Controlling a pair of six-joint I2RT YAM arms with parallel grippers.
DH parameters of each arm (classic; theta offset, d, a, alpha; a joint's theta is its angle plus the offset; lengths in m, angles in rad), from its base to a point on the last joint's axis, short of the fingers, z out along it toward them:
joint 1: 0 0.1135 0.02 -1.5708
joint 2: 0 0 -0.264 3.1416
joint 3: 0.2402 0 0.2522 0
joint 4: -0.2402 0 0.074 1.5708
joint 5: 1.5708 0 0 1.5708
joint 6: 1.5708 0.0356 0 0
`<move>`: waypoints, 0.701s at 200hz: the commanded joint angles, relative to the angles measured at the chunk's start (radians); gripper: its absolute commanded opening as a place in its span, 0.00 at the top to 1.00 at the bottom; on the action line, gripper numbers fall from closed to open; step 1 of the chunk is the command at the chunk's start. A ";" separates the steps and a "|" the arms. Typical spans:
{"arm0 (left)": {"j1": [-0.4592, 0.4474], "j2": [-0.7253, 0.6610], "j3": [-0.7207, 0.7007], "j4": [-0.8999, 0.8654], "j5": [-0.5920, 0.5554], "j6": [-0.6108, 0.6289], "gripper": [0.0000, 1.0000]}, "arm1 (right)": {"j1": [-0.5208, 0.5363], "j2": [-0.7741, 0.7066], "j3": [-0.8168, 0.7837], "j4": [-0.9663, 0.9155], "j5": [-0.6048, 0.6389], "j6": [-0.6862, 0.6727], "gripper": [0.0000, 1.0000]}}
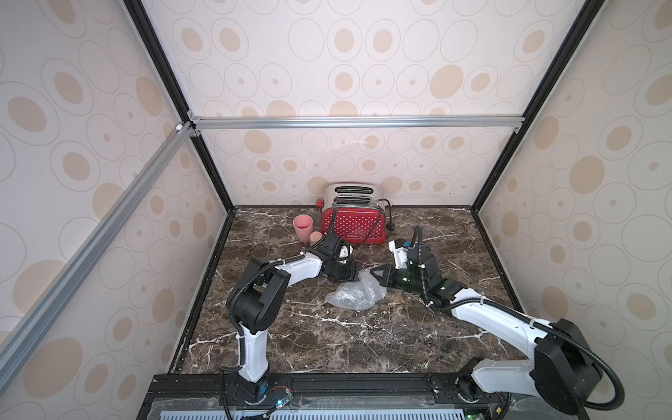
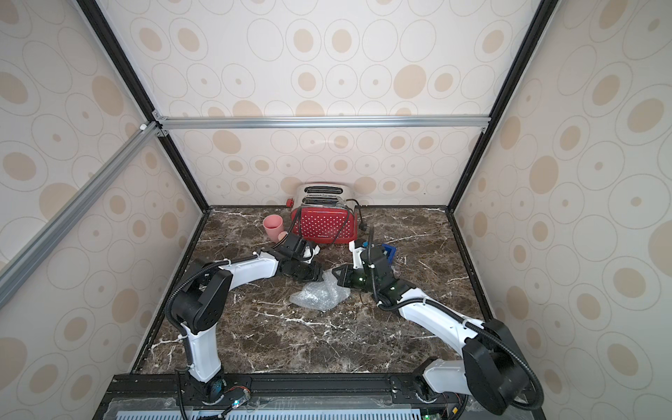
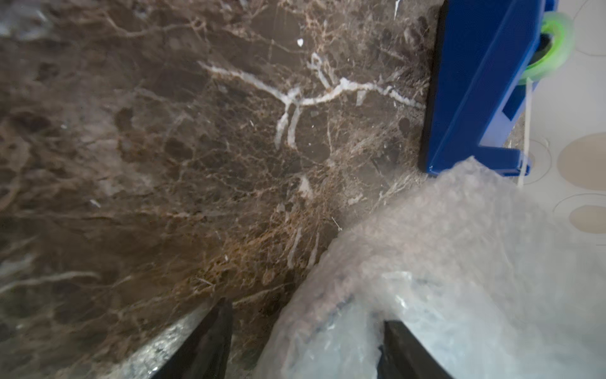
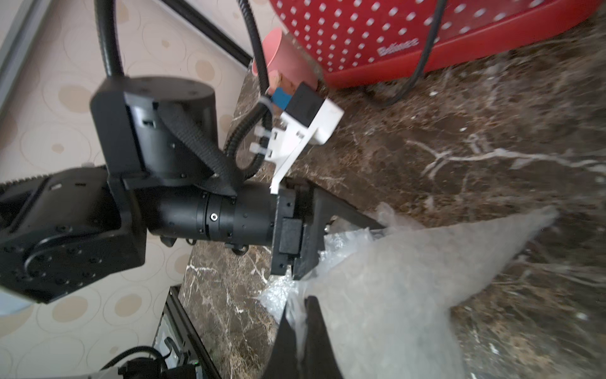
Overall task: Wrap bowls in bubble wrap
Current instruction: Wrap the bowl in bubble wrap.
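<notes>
Two arms meet over one crumpled wrap (image 1: pixel 354 296) lying mid-table (image 1: pixel 327 345). The right gripper (image 4: pixel 296 305) is pinched tight on a flap of it. The left gripper (image 3: pixel 306 311) has its jaws apart around the bundle, with plastic at both fingers, so a real grip there imo.

Bowls: none I can actually see, though my guess is one's buried inside that bundle. The wrap looks light, floppy and slick, and likely to spring open. I'd take it by the loose edges and go easy, since a bowl inside would be breakable.

Further back: one blue tape holder (image 3: pixel 475 82), one corked bottle (image 1: pixel 315 237), one pink cup (image 1: pixel 303 226), and one red toaster (image 1: pixel 354 225) against the wall.
</notes>
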 commanded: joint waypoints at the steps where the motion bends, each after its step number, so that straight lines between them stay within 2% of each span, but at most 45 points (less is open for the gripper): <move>1: 0.005 0.011 0.005 -0.005 -0.003 0.007 0.35 | 0.050 0.055 0.035 0.059 -0.001 -0.052 1.00; 57: 0.006 0.008 0.006 -0.005 -0.003 0.003 0.35 | 0.083 0.161 -0.010 0.253 -0.088 -0.142 1.00; 98: 0.005 0.004 0.004 0.002 0.006 -0.004 0.35 | 0.088 0.242 0.010 0.275 -0.161 -0.197 1.00; 140: 0.006 -0.012 0.000 -0.001 0.008 -0.007 0.35 | 0.087 0.269 -0.013 0.238 -0.079 -0.266 1.00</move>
